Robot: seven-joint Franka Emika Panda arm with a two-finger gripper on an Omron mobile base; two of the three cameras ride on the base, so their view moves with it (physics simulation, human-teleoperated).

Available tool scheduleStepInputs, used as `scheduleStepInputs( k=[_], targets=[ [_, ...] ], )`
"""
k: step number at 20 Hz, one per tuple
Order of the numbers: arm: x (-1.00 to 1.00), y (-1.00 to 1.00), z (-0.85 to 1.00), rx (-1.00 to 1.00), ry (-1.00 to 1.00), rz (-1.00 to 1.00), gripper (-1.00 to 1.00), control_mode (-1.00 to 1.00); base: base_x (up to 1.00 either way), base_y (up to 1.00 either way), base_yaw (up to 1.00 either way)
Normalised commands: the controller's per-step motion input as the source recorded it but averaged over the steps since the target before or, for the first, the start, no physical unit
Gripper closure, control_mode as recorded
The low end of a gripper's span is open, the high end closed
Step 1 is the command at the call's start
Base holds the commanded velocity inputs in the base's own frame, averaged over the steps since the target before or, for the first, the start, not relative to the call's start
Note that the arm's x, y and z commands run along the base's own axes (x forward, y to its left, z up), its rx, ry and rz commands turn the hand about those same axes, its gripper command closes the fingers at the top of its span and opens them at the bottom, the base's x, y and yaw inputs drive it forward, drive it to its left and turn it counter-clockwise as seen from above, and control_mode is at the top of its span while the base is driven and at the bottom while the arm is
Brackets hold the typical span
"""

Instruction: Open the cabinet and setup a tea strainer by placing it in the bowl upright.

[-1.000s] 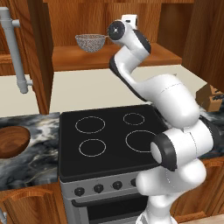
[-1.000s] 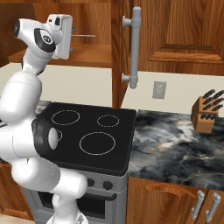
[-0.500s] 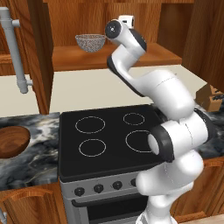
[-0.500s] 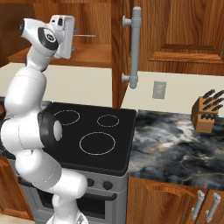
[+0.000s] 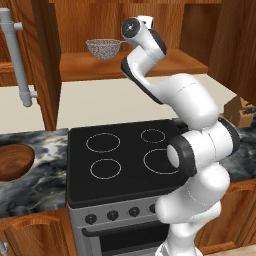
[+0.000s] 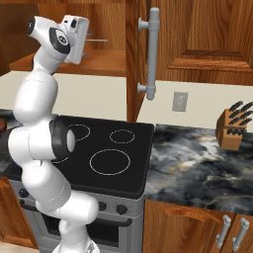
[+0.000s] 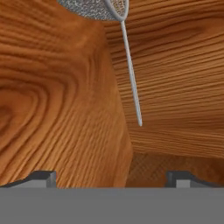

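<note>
With the cabinet [image 5: 45, 60] opened, the tea strainer [image 5: 104, 48] is left ungrasped on its shelf, the gripper [image 7: 111, 175] held wide before its handle, the wooden bowl [image 5: 14, 161] unfilled.

The cabinet [image 5: 45, 60] is reddish-brown wood with a streaked grain, and its bar handles [image 6: 152, 49] are pale grey. The tea strainer [image 5: 102, 48] is silver, its basket a fine speckled mesh. The bowl [image 5: 14, 161] is dark reddish-brown with faint rings of grain. The stove top [image 5: 122, 157] is flat black with thin white circles marking the burners. The counter [image 6: 197, 163] is marbled in black, grey and white. The knife block [image 6: 232, 131] is tan with dark handles. The arm [image 5: 195, 125] is white with dark joints.
</note>
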Motion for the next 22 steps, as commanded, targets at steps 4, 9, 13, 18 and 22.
scheduleStepInputs(
  k=[4,9,13,18,22],
  targets=[
    [0.19,0.0,-0.01,0.05,0.0,0.01,-1.0,-1.0,0.0,0.0,0.0],
    [0.25,0.0,-0.08,0.0,0.0,0.0,-1.0,-1.0,0.0,0.0,0.0],
    [0.32,0.0,-0.04,0.0,0.0,0.0,-1.0,-1.0,0.0,0.0,0.0],
    [0.27,0.0,-0.05,0.0,0.0,0.0,-1.0,-1.0,0.0,0.0,0.0],
    [0.24,0.0,0.0,0.0,0.0,0.0,-1.0,-1.0,0.0,0.0,0.0]
  ],
)
